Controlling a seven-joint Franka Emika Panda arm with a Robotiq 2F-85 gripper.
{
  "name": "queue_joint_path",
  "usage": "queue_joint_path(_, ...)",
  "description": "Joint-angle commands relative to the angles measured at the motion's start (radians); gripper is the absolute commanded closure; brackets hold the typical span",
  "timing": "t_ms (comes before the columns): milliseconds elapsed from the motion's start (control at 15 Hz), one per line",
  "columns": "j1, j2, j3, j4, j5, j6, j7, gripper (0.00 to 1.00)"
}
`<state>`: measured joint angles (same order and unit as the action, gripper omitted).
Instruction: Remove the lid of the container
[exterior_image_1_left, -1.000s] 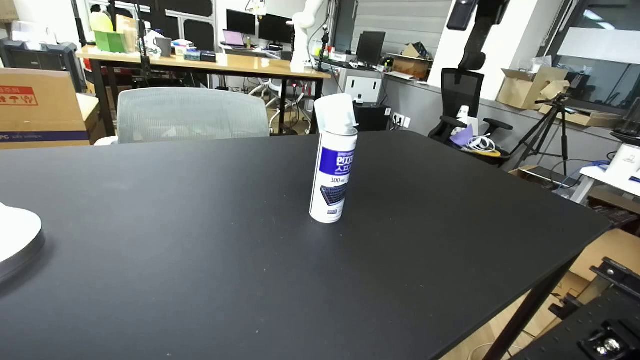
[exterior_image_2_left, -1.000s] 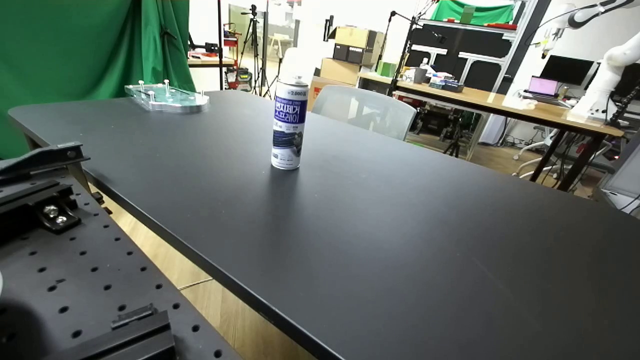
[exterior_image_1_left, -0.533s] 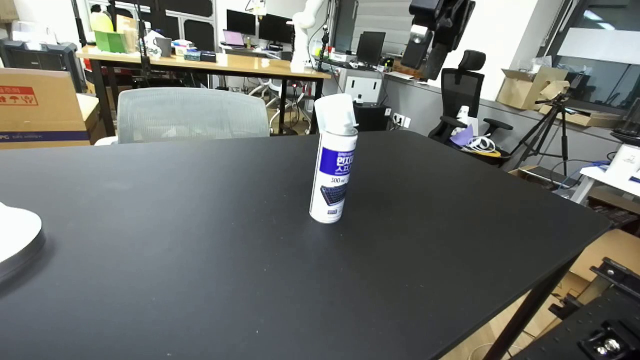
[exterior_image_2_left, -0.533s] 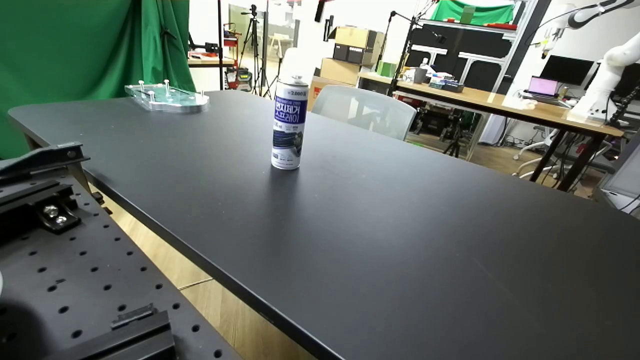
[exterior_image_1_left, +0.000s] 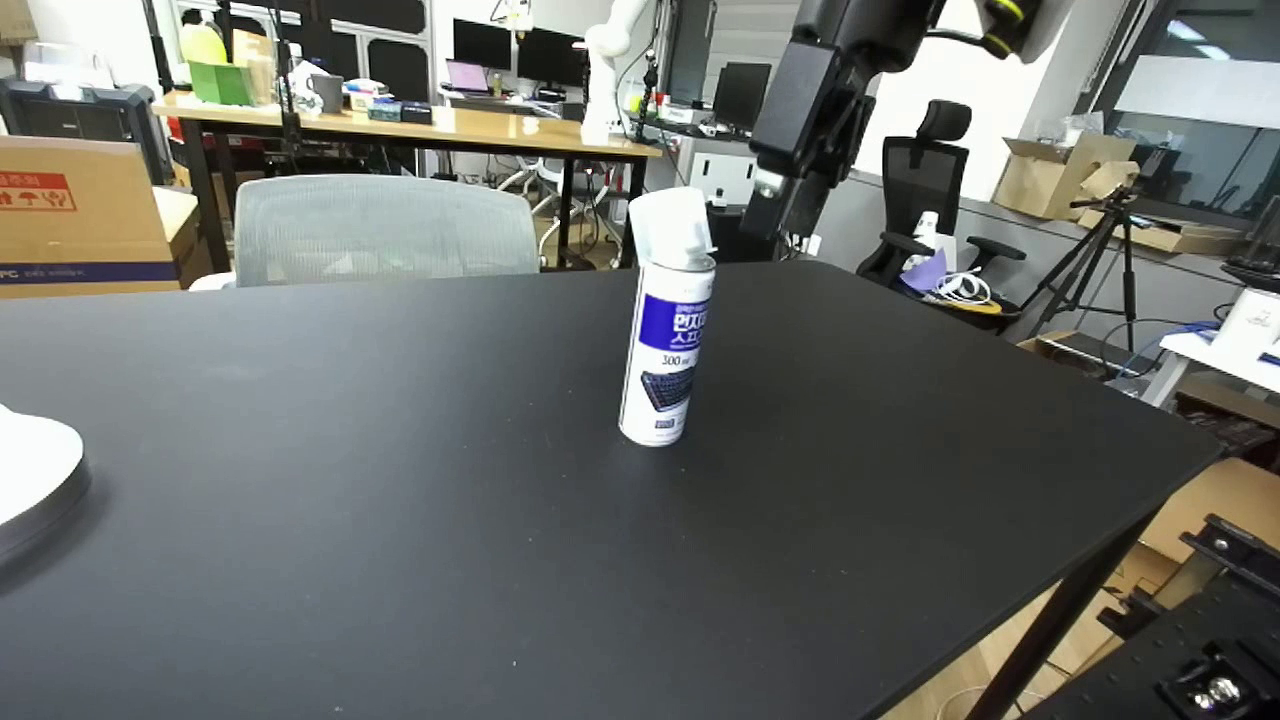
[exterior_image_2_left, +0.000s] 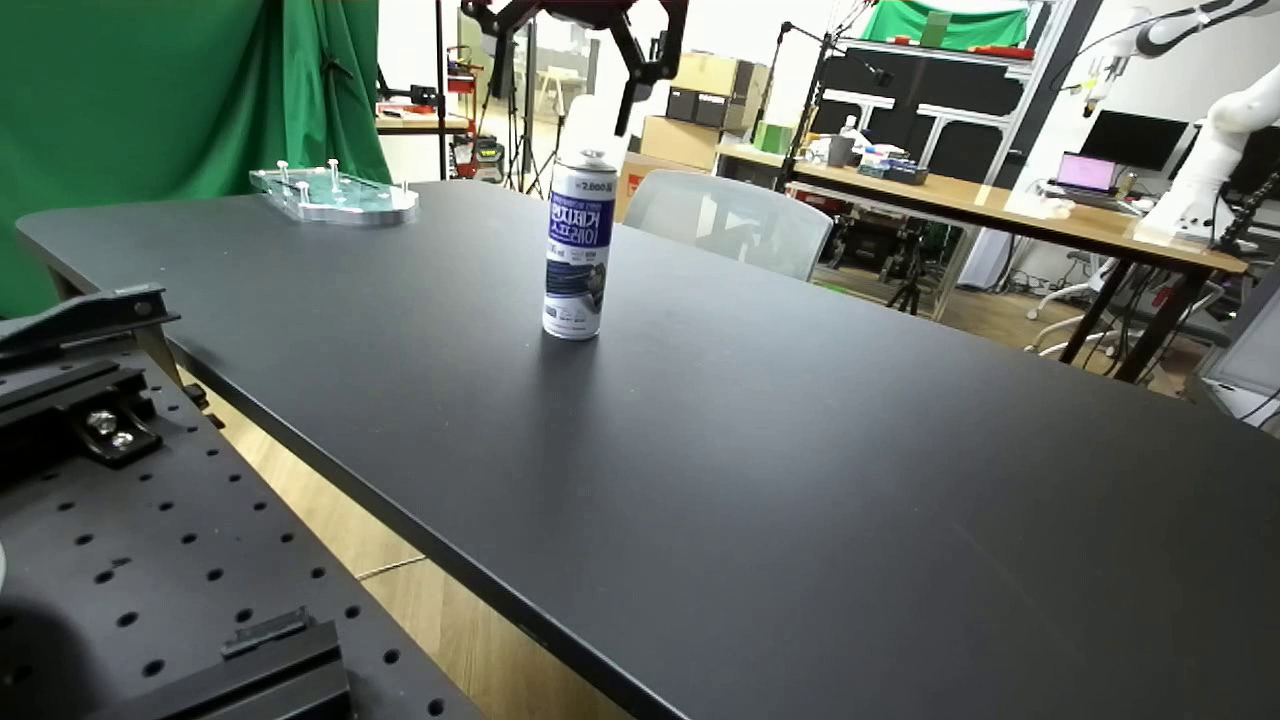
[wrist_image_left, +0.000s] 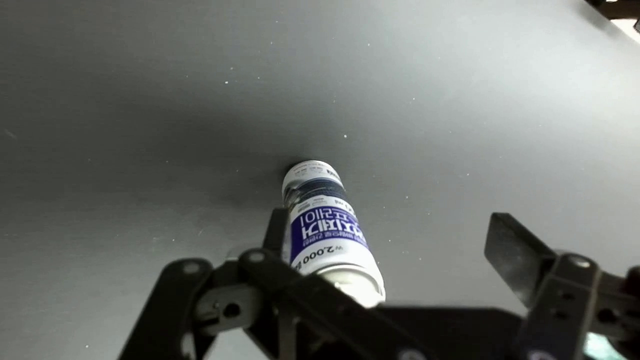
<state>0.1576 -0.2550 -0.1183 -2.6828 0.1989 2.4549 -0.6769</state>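
Jaws lower than before, spread wide; container (exterior_image_2_left: 577, 254) labelled "먼지제거 스프레이", "2,000".

Robotics lab, white robot arm (exterior_image_1_left: 603, 85), perforated plate (exterior_image_2_left: 170, 585), tripod (exterior_image_1_left: 1117, 210), monitors (exterior_image_1_left: 550, 57)

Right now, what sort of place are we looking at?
Probably a robotics lab: an exterior view shows a white robot arm in the background, a green curtain and a perforated black plate.

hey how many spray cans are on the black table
1: the spray can stands upright on the black table, its lid on top. Others might sit out of frame.
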Motion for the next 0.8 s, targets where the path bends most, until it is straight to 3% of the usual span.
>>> queue_joint_path(0, 0.005, 0.082, 0.022, 0.028, 0.046, 0.048, -0.024, 0.0)
queue_joint_path(733, -0.017, 0.06, 0.037, 0.003, 0.025, 0.039, -0.016, 0.0)
